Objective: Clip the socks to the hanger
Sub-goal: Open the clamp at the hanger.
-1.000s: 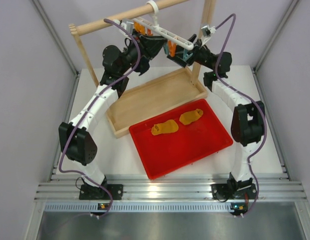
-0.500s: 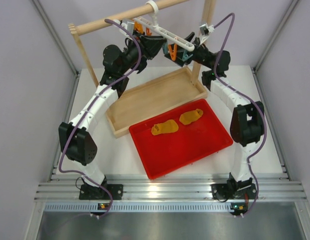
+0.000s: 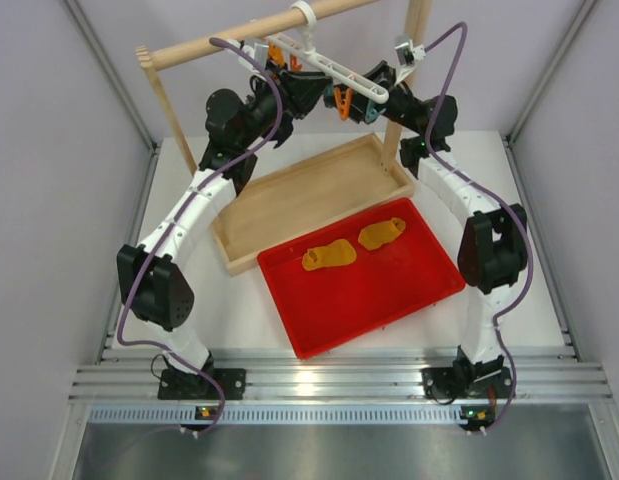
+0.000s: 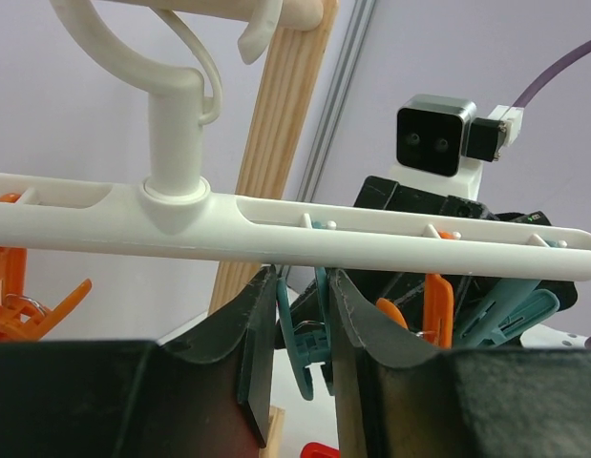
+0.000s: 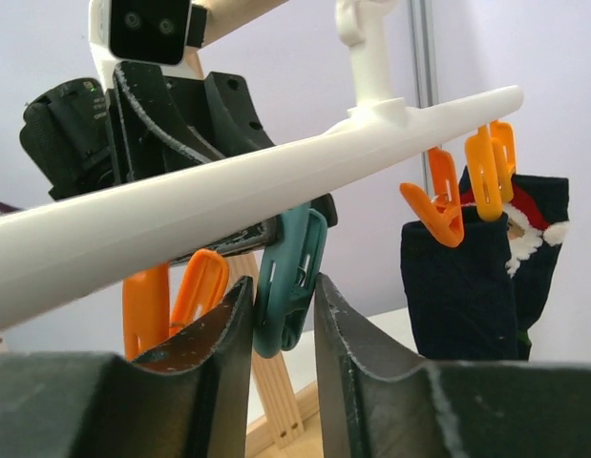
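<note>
The white hanger [image 3: 339, 68] hangs by its hook from the wooden rail, with orange and teal clips under its bar [image 4: 276, 224]. Just under that bar my left gripper [image 4: 302, 277] is shut on a teal clip [image 4: 300, 334]. From the other side my right gripper [image 5: 282, 281] has both fingers against the same teal clip [image 5: 295, 248]. Two mustard-orange socks [image 3: 329, 256] [image 3: 382, 233] lie flat in the red tray [image 3: 389, 300], far below both grippers [image 3: 307, 88] [image 3: 367, 92].
The wooden rail frame [image 3: 229, 38] carries the hanger above a shallow wooden tray [image 3: 299, 200]. A black sock with a Santa pattern [image 5: 467, 277] hangs from orange clips at one end of the bar. Grey walls close both sides.
My right gripper has risen a little towards the bar and its fingers have closed in on the teal clip. The left gripper, the socks and the trays have not moved.
</note>
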Controlling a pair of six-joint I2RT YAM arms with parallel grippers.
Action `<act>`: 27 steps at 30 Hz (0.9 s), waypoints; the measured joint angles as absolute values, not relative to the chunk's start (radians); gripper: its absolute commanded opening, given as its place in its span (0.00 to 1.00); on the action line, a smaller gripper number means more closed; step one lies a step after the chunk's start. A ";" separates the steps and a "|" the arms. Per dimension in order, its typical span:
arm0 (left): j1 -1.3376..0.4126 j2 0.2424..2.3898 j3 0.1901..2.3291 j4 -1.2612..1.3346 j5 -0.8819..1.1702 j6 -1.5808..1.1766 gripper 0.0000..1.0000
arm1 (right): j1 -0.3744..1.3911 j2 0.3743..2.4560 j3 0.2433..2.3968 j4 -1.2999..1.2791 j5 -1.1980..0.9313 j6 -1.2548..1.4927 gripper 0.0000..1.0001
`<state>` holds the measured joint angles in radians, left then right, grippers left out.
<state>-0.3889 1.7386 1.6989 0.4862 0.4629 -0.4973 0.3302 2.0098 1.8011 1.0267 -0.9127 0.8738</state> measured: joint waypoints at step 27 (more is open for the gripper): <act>-0.416 1.748 1.737 0.326 0.350 -0.428 0.47 | 0.327 2.010 1.801 0.953 -0.878 0.742 0.00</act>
<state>-0.4156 1.7477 1.7374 0.3256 0.3500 -0.4278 0.3271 2.0098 1.8008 0.9527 -0.8776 0.7422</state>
